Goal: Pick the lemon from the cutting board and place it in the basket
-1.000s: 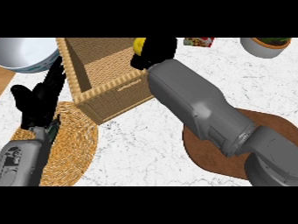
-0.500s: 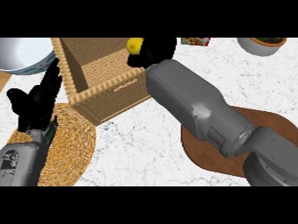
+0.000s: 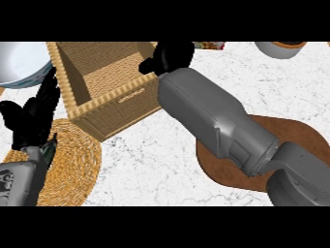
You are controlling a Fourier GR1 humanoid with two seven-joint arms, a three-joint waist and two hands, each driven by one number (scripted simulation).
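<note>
Lemon unseen, the right robot hand (image 3: pixel 172 57) is opening over the square woven wicker basket (image 3: pixel 103 92), having just let go.

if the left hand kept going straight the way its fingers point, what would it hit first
Probably the white bowl. The left hand rests open over the woven mat, fingers pointing up the view and slightly right, with the bowl's rim just beyond the fingertips. The basket wall runs close alongside; depth is unclear.

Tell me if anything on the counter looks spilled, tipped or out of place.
Nothing stands out. The basket sits upright, the right robot hand is over its far corner, and the left robot hand rests open above the round woven mat.
</note>
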